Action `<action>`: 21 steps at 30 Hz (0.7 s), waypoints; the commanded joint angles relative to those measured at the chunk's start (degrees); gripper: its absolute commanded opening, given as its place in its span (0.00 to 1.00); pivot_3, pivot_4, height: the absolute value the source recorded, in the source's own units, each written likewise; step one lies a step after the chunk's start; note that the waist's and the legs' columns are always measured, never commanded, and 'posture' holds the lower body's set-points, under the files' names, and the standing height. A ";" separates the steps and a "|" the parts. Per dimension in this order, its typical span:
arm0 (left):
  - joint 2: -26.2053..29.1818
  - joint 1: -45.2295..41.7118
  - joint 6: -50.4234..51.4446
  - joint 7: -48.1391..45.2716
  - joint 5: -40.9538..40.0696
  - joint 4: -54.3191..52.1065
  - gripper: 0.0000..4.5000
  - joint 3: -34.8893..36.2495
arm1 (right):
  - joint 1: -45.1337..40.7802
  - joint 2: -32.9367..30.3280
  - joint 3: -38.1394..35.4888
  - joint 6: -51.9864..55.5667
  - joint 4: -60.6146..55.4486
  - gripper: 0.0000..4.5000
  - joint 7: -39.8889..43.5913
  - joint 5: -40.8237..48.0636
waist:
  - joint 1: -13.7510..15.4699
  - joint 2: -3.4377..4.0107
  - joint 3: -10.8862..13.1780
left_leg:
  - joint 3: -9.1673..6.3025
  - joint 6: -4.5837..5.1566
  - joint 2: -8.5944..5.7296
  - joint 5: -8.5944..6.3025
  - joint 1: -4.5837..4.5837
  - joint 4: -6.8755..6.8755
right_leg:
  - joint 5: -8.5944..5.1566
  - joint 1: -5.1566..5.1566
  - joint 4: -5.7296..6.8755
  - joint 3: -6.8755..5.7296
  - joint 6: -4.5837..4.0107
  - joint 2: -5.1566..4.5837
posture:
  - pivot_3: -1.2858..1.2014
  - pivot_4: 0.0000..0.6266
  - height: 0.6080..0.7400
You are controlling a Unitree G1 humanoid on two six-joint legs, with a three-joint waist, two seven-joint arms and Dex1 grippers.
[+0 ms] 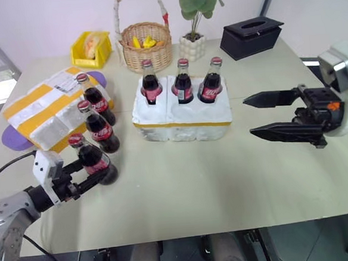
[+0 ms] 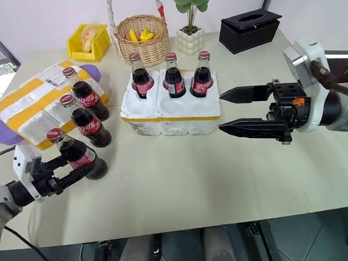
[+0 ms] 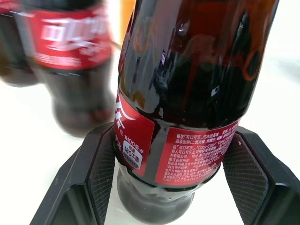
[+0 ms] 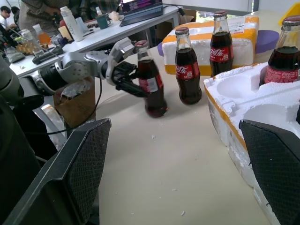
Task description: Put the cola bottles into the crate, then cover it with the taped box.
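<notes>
Three cola bottles (image 1: 183, 82) stand in the back wells of the white crate (image 1: 182, 115) at the table's middle; its front wells are empty. Two more bottles (image 1: 100, 131) stand on the table left of the crate. A sixth bottle (image 1: 94, 160) leans at the near left, with my left gripper (image 1: 98, 171) shut on its labelled lower body. Both pads press its sides in the left wrist view (image 3: 180, 154). My right gripper (image 1: 249, 118) hovers open to the right of the crate, pointing at it, holding nothing. The taped box (image 1: 44, 112) lies at the far left.
A wicker basket (image 1: 146, 46), a yellow bin (image 1: 90, 48), a potted plant (image 1: 195, 42) and a black tissue box (image 1: 251, 36) line the table's far edge. A purple mat (image 1: 10, 140) lies under the taped box. A person sits at a desk (image 4: 93, 40) beyond the table.
</notes>
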 commanded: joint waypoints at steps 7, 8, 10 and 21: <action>2.57 -8.73 0.85 -3.58 -2.38 -4.49 0.60 -4.12 | 0.65 1.07 -2.04 -0.45 -1.79 1.00 -0.66 1.41 | 0.03 -0.09 0.03 | -0.02 0.00 0.00 0.00 -0.03 0.12 | 0.01 0.01 0.02 0.00 -0.01 0.02 | 0.52 0.24 1.00; 2.66 -10.20 0.82 -4.28 -2.30 -4.38 0.60 -5.40 | 0.83 1.13 -2.23 -0.35 -1.97 1.00 -0.84 1.65 | 0.01 -0.09 0.04 | -0.01 0.00 0.00 0.00 -0.03 0.12 | 0.04 0.01 0.02 0.00 -0.05 0.02 | 0.52 0.24 1.00; 2.66 -13.00 0.82 -5.43 -2.22 -3.94 0.60 -7.70 | 1.12 1.28 -2.56 -0.26 -2.34 1.00 -1.35 2.08 | 0.02 -0.09 0.04 | -0.02 0.00 0.00 0.00 -0.03 0.09 | 0.04 0.01 0.04 0.01 -0.05 0.06 | 0.52 0.24 1.00; 2.24 -27.39 3.72 -7.58 -3.47 -1.38 0.60 -13.76 | 5.11 1.86 -6.01 -0.37 -5.17 1.00 -4.50 4.28 | 0.02 -0.11 0.04 | -0.07 0.01 0.05 0.01 -0.03 0.08 | 0.06 0.00 0.08 0.05 -0.03 0.19 | 0.52 0.24 1.00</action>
